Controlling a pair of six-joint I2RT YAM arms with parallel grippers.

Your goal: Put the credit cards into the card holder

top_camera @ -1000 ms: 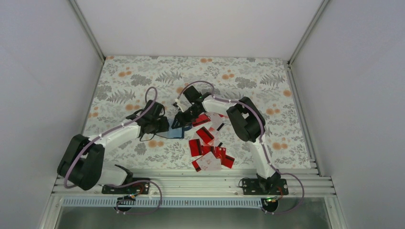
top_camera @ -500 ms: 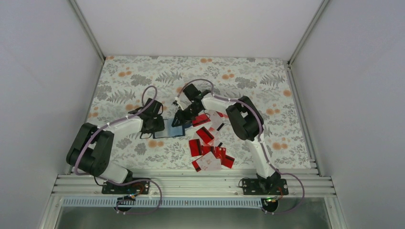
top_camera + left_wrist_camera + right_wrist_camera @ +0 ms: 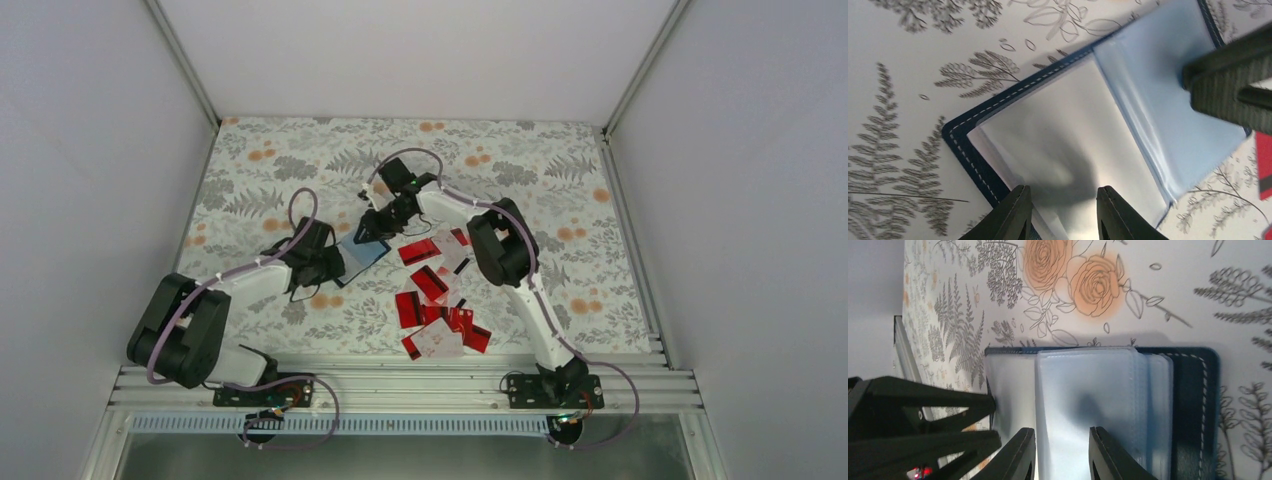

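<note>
The card holder (image 3: 362, 253) lies open and tilted on the floral table, dark navy outside with pale blue clear sleeves inside (image 3: 1058, 130). My left gripper (image 3: 338, 262) is at its near-left corner, jaws parted over the sleeves (image 3: 1062, 189) with nothing clamped between them. My right gripper (image 3: 372, 228) is at the far-right side, jaws also parted, over a light blue sleeve (image 3: 1060, 430). Whether the tips touch the sleeves I cannot tell. The credit cards (image 3: 432, 300), mostly red, lie scattered to the right of the holder. Neither gripper holds a card.
The table (image 3: 560, 190) has a leaf and flower print. White walls close in the left, right and back. A metal rail (image 3: 400, 385) runs along the near edge by the arm bases. One red card edge (image 3: 1264, 165) shows beside the holder.
The holder has shifted up and away and turned to a tilt. The right gripper moved farther back with it. The left arm moved only a little and its jaws narrowed slightly.
</note>
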